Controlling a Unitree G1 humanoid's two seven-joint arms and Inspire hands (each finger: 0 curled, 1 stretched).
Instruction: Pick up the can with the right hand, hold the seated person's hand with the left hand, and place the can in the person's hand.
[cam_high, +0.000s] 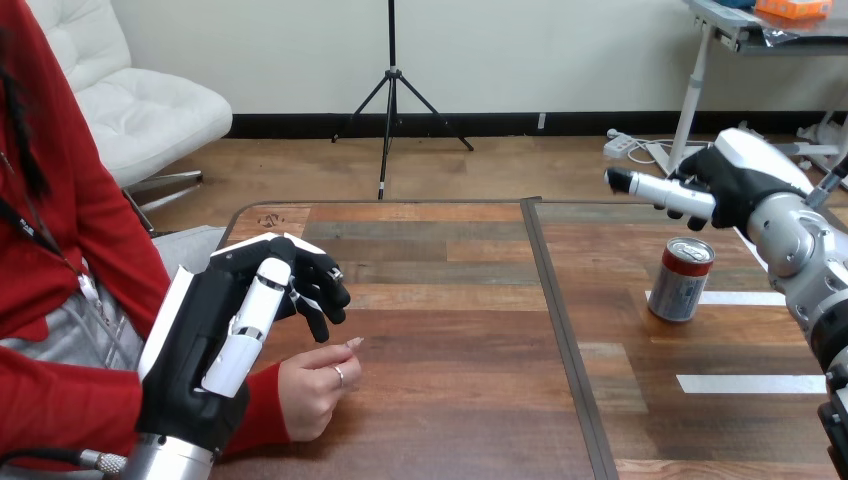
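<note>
hovering open, empty: right robot hand (738, 182) above the can (681, 279), left robot hand (215, 335) near the person's hand (315, 387)

No writing can be read from where I stand. Any print on the side of the can (681, 279), at the right of the frame, is too small to make out.
</note>
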